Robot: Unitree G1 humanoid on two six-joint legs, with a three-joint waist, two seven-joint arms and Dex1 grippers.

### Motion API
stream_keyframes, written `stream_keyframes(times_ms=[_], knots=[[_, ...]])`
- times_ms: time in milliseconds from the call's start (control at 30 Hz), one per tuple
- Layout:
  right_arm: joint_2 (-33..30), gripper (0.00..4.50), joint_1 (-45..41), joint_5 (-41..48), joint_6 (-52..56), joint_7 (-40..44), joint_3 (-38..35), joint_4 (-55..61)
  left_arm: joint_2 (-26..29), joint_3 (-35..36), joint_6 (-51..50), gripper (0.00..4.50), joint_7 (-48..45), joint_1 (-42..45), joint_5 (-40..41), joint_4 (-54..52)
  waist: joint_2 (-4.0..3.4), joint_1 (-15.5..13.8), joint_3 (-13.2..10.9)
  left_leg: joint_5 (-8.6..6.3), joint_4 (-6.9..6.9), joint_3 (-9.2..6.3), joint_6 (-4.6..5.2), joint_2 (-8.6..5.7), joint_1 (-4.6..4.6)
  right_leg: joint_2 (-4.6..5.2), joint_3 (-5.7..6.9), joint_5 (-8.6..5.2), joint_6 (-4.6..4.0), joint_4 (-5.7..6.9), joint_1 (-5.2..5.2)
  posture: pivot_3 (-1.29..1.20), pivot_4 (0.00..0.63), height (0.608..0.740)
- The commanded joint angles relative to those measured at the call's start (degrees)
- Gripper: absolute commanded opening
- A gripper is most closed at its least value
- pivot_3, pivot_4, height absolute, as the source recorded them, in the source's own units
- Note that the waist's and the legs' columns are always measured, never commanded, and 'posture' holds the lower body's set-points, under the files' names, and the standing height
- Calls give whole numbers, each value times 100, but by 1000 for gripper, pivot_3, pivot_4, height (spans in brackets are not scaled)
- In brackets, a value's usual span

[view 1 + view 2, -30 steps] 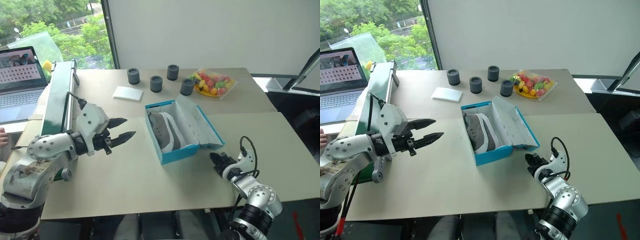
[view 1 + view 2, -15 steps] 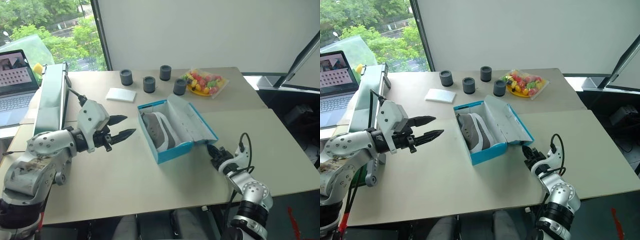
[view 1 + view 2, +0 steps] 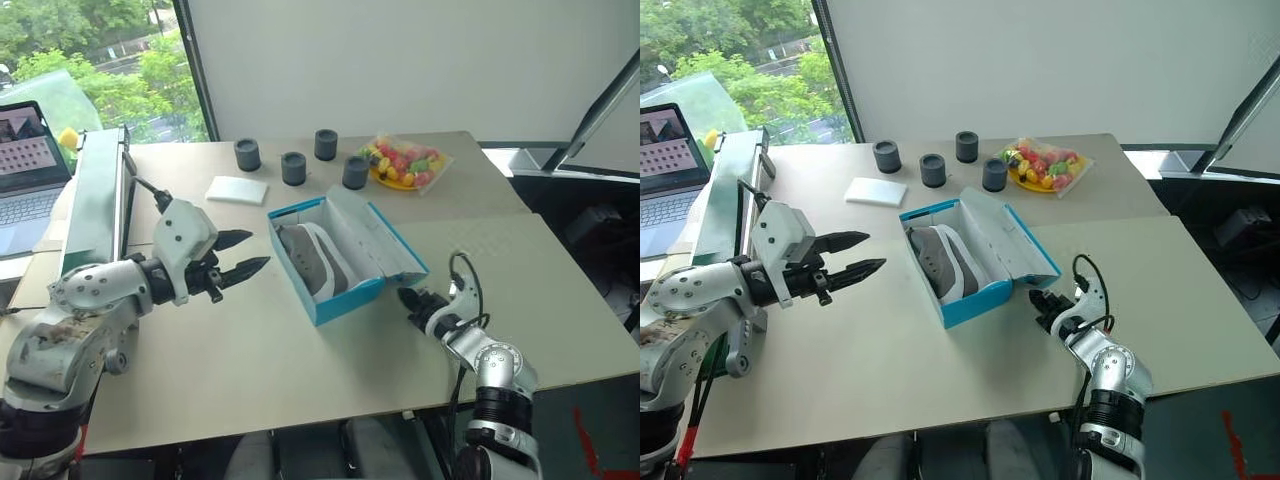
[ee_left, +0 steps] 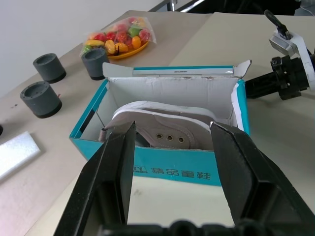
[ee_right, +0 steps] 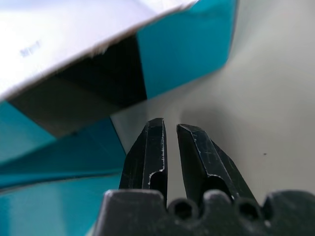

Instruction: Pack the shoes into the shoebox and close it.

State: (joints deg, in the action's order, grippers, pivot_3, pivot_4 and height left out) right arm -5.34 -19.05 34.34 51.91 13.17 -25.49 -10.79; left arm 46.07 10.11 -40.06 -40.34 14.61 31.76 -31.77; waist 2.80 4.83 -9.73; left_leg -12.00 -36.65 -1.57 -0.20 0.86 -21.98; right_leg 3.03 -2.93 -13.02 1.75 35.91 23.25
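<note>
Now one shoebox (image 3: 345,262) holds shoes (image 3: 310,258) beside four dark cylinders (image 3: 294,168), left gripper (image 3: 245,255) fingers parted empty, right gripper (image 3: 408,298) fingers slightly apart, empty.

- Shoes (image 4: 165,129): toes and soles hidden behind the box (image 4: 162,167) front wall; whether one or two, unclear.
- Laptop (image 3: 28,165): cut off by the frame edge.
- Sweets in tray (image 3: 398,162): too small to tell.

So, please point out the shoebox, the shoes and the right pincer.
shoebox (image 3: 352,301): left eye view, blue front wall.
shoes (image 4: 165,132): left wrist view, grey upper by the eyelets.
right pincer (image 3: 1036,300): right eye view, between the fingertips.
</note>
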Motion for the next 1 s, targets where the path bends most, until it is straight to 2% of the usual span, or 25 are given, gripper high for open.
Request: stream_keyframes(times_ms=[33,100,267,533,667,900,1000], knots=[[93,785,24,-47,208,-179,88,-616,21,133,18,2535,61,-34,45,-209,10,-15,6,-1,2,0,-1,0,0,0,0,0,1,-1,0,0,150,739],[160,785,-267,41,-79,-331,-156,-963,10,133,-5,2535,93,-65,67,-264,30,20,17,-7,3,2,-10,3,2,-6,-1,0,1,-5,-1,0,150,739],[738,785,-172,430,-330,-727,-454,-299,36,188,-39,2535,135,-134,75,-327,44,33,26,-9,3,1,-14,16,6,-24,-14,2,-3,-5,-2,0,150,739],[1175,785,-815,984,-537,-723,-529,-49,68,251,-62,2535,135,-190,97,-383,39,89,23,-25,7,25,-40,54,-23,-72,-60,8,-18,9,67,0,150,739],[1105,785,-1191,1095,-675,-661,-470,-124,79,267,-55,2535,119,-188,85,-372,-61,38,-39,-25,7,54,-40,63,-54,-87,-83,18,-25,17,112,0,150,739],[820,785,-1569,1169,-1042,-291,-298,36,71,268,-38,2535,130,-208,67,-374,-64,-91,-41,-28,6,55,-43,34,-144,-67,-81,39,-58,26,199,0,150,739],[695,785,-1718,1291,-1213,-187,-412,54,62,263,-33,2535,143,-217,57,-376,-65,-92,-41,-28,6,55,-43,24,-147,-54,-81,41,-53,27,201,0,150,739]])
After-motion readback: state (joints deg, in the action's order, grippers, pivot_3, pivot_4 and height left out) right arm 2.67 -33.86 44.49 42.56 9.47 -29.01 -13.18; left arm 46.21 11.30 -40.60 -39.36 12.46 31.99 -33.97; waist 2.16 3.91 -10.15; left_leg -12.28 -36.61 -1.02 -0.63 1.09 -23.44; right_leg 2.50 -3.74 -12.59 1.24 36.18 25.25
